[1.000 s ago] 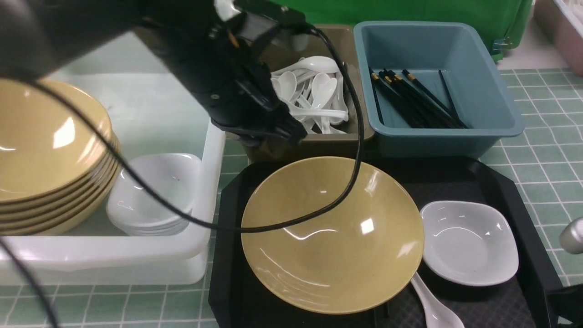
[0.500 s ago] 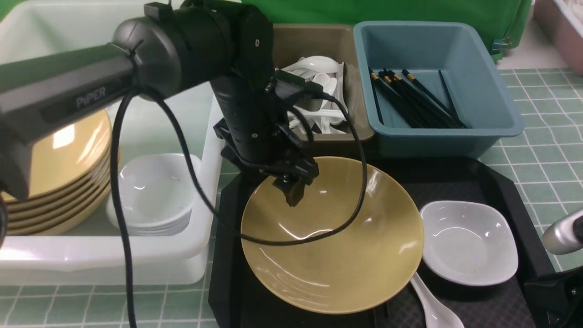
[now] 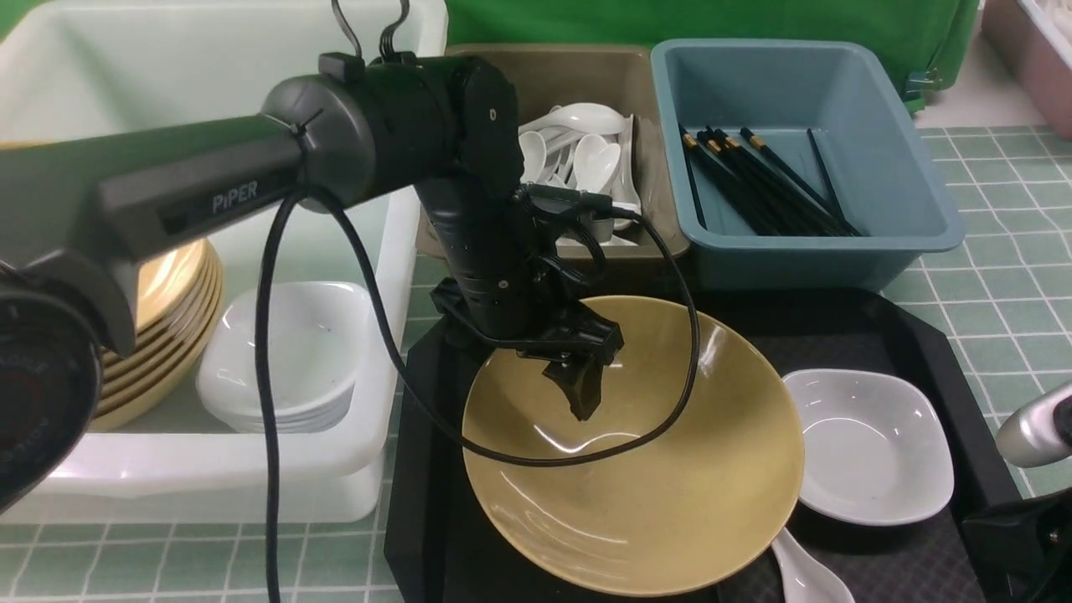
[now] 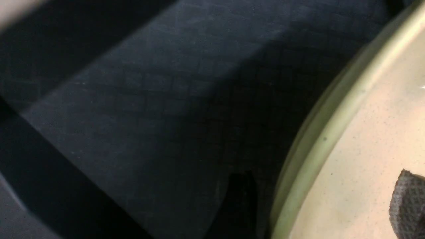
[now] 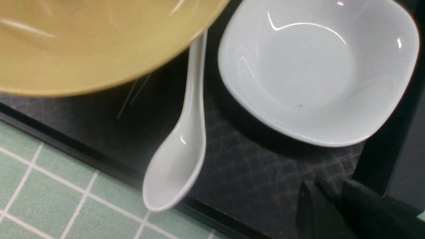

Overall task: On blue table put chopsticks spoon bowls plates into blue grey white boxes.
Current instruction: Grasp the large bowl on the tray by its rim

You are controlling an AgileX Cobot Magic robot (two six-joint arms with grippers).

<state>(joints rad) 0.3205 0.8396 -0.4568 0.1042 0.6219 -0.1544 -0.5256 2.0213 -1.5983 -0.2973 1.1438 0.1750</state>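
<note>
Yellow bowl (image 3: 636, 469) sits on the black tray (image 3: 913, 335) on the counter (image 3: 1005, 276), with a white dish (image 3: 871, 444) and a spoon (image 5: 179, 146) just beside it. My left end effector (image 3: 574, 398) is spread open, straddling the bowl's rim. My right end effector (image 5: 332, 212) is empty, near the white dish; can't tell how far open it is.

The black tray (image 3: 837, 331), lined with a cross-hatched mat, lies at the near edge of the counter (image 3: 988, 276), right of centre. Green cloth (image 3: 754, 21) runs along the far edge. A pinkish bin (image 3: 1038, 67) stands at the far right corner, partly out of frame.
</note>
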